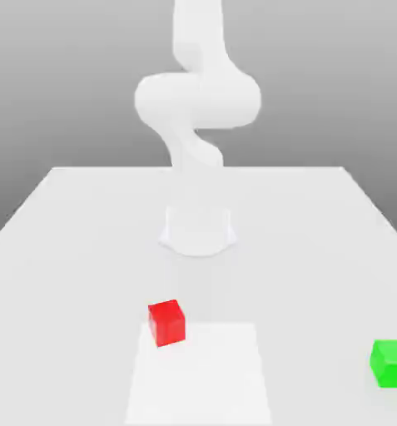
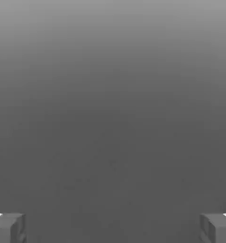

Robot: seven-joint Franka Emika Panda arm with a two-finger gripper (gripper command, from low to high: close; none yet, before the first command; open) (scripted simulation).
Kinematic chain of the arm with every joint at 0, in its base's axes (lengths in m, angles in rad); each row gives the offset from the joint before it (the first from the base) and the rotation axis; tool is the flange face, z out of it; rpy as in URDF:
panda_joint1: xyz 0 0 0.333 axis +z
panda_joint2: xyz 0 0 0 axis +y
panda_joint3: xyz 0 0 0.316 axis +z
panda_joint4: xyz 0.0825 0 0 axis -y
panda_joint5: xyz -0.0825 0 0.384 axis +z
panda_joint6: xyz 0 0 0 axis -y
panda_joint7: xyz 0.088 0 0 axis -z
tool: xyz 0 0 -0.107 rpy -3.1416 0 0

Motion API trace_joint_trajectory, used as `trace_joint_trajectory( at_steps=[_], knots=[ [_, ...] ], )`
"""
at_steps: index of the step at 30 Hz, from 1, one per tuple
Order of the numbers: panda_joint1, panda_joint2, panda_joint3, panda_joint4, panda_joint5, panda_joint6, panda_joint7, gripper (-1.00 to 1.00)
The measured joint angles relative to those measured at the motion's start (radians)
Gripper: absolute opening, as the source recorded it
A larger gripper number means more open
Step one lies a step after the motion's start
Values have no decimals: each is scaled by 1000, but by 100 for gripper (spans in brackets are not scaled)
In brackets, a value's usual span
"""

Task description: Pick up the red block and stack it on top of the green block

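A small bright red block [image 1: 166, 323] rests on the white table [image 1: 68, 250] in front of the arm's base, slightly toward the exterior view's left. The green block [image 1: 392, 363] of about the same size sits on the table far toward the exterior view's right, near the front, well apart from the red one. In the hand view my gripper [image 2: 113, 228] is open, its two grey fingertips [image 2: 8, 227] standing far apart with nothing between them, against a plain grey background.
The white arm [image 1: 197, 100] rises from its round base [image 1: 197, 231] at mid-table and curls overhead. A lighter square patch [image 1: 201, 374] marks the table surface by the red block. The table's edges run along both sides.
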Motion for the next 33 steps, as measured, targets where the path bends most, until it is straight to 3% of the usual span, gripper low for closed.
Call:
trace_joint_trajectory(
  at_steps=[15,18,23,24,33],
  knots=[
    [9,471,-150,-480,-75,369,-340,0],
    [19,655,-175,-546,-22,508,-450,0],
    [-48,869,-76,-537,117,684,-567,0],
    [-72,903,-49,-532,131,713,-578,-100],
    [-67,859,-63,-540,94,674,-551,-100]
  ],
)
